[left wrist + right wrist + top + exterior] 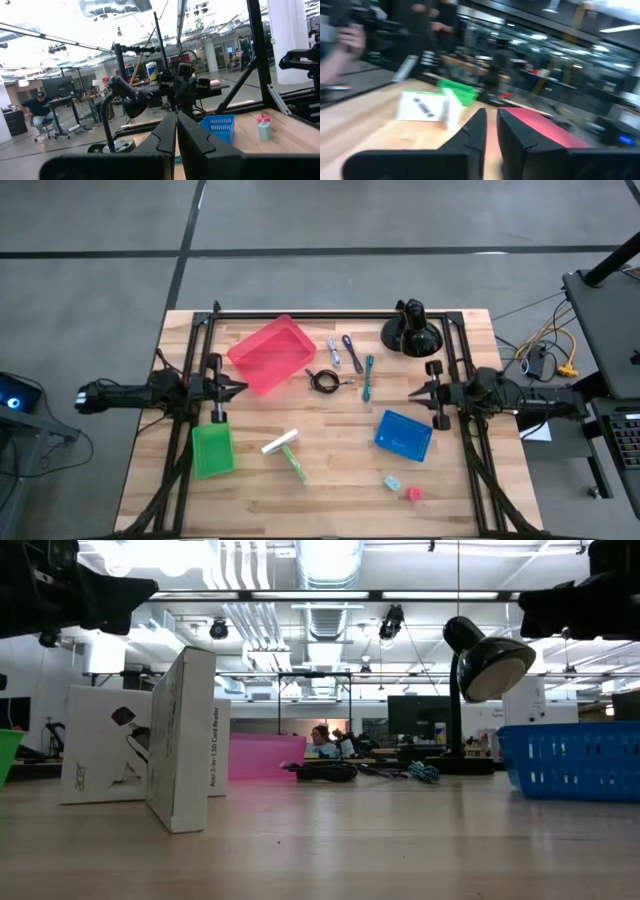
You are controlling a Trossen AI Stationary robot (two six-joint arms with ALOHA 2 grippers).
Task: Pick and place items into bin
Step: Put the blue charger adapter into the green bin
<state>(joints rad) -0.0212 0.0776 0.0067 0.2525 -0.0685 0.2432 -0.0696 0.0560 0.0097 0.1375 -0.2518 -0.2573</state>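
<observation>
Left gripper point(238, 388) at the left edge of the surface point(330, 480), fingers point(167, 137) pressed together, holding nothing. Red bin point(271, 353) just up and right of it, green bin point(212, 448) below. Centre: black coiled cable point(323, 381), purple, blue and teal bundled cables lying near vertical in the frame, white-and-green boxes standing lower, diagonal. Right gripper point(418, 393) at mid-right, fingers point(475, 132) slightly parted, empty; teal cable point(369, 377) just left of it, blue bin nearest to this arm.

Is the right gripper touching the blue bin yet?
Apart. The high view shows bare table between the right gripper and the blue bin.
</observation>
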